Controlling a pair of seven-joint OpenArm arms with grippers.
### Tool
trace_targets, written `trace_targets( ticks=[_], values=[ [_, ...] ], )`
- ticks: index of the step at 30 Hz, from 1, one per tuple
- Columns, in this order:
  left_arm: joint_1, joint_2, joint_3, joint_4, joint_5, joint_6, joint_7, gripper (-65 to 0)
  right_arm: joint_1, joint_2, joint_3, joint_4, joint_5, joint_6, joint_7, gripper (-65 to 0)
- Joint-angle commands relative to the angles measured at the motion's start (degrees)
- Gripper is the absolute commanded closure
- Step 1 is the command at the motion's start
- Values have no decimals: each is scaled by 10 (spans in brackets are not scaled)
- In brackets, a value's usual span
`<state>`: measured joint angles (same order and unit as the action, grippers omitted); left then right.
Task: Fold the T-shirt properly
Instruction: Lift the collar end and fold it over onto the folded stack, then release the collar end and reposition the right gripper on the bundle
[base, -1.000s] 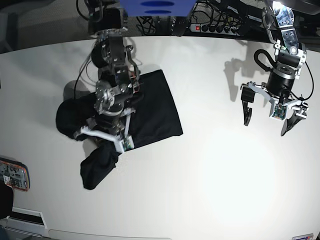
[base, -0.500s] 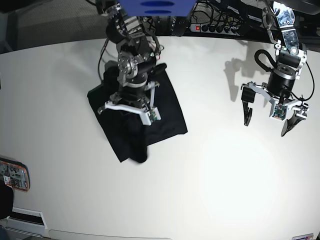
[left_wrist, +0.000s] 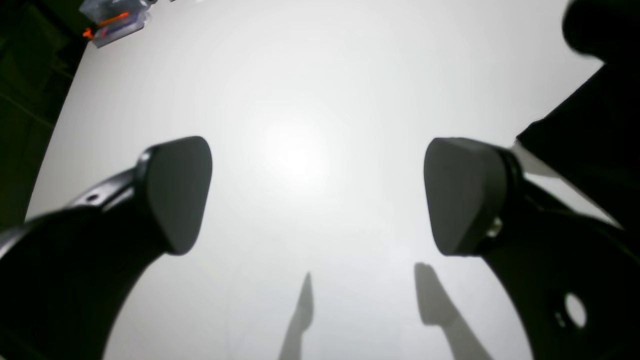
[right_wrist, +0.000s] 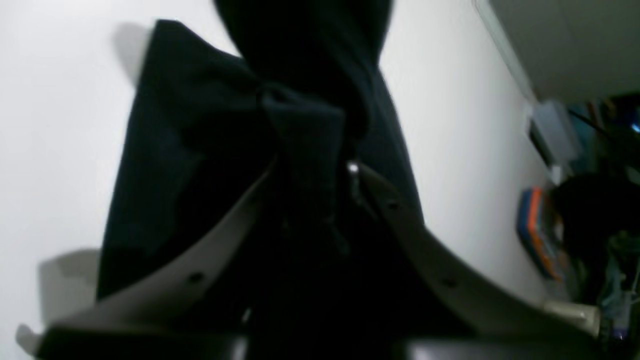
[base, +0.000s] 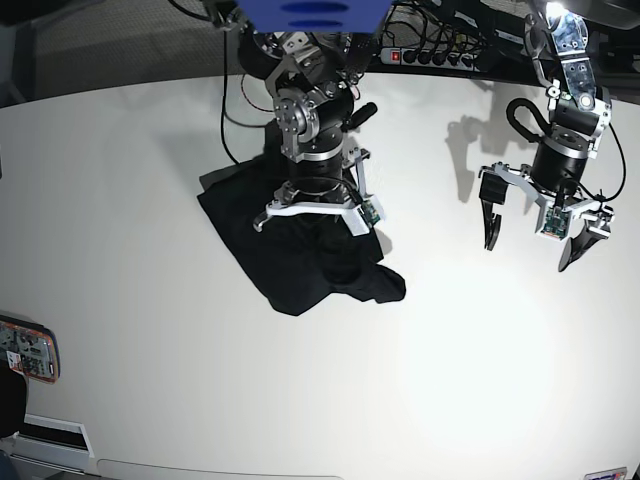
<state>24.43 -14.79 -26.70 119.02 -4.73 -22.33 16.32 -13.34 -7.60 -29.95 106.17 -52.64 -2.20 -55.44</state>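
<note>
The black T-shirt (base: 250, 240) lies bunched and partly folded on the white table, left of centre. My right gripper (base: 322, 232) hangs over its right part, shut on a gathered fold of the cloth. In the right wrist view the dark fingers (right_wrist: 400, 210) of that gripper (right_wrist: 312, 170) pinch a hanging clump of the T-shirt (right_wrist: 175, 165). Well off to the right, my left gripper (base: 527, 252) hovers above bare table. It stands wide open, and in the left wrist view nothing lies between the pads (left_wrist: 177, 195) of this gripper (left_wrist: 320, 195).
A device in an orange case (base: 25, 350) lies at the table's left edge. A power strip (base: 430, 55) and cables sit behind the far edge. A dark shape (left_wrist: 595, 125) fills the right side of the left wrist view.
My right arm has swung to the right and toward the back, pulling the held cloth across the shirt; the shirt has shifted right with it. The left arm has stayed still.
</note>
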Motion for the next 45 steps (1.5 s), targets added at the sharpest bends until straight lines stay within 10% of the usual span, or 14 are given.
trace_targets(
  ticks=[1, 14, 20, 45],
  values=[
    [0, -4, -2, 8, -7, 4, -14, -650, 5, -6, -2, 8, -7, -6, 17, 0],
    [-1, -6, -19, 10, -7, 4, -14, -650, 6, -4, -22, 1, 79, -6, 59, 0],
    [-1, -6, -24, 10, -7, 4, -14, -650, 6, 2, -23, 1, 123, -6, 62, -230],
    [-3, -6, -23, 9, -7, 4, -14, -650, 6, 108, -78, -25, 326, -4, 63, -235]
  ],
)
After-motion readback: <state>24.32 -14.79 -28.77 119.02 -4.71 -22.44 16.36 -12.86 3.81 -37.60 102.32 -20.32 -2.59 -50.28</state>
